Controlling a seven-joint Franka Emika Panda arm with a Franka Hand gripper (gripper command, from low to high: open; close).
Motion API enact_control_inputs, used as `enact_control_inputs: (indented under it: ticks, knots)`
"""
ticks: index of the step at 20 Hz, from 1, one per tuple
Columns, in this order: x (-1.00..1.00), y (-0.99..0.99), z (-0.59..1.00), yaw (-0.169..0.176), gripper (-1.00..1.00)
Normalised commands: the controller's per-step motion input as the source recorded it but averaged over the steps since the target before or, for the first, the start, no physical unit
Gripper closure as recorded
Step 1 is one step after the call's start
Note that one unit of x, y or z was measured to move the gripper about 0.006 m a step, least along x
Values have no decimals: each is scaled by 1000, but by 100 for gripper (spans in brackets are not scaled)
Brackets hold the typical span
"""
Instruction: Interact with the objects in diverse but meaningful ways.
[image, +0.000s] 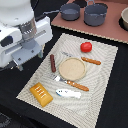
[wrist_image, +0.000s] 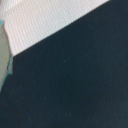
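In the exterior view the toys lie on a pale striped mat (image: 102, 75). A red round tomato (image: 86, 47) is at the far right. A dark brown sausage stick (image: 52, 63) lies left of a tan round plate (image: 72, 68). A yellow-orange ridged bread slab (image: 41, 94) is at the near left corner, with a small white-and-blue oblong piece (image: 68, 93) beside it. My gripper (image: 20, 65) hangs above the mat's left edge, apart from all toys. Its jaws are blurred and stand open. The wrist view shows only a mat corner (wrist_image: 50, 22) and dark table (wrist_image: 75, 85).
Two orange-handled utensils (image: 76, 85) lie by the plate. Two grey pots (image: 70, 12) (image: 95, 14) stand on a brown board (image: 112, 31) at the back. A bowl (image: 124, 19) is at the far right edge.
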Motion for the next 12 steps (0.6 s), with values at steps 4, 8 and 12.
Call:
enact_control_inputs:
  ticks: [4, 8, 12]
  knots:
    - [617, -436, 20, -5, -100]
    - [490, -233, -66, -2, -100]
    - [372, -263, -207, -17, -100]
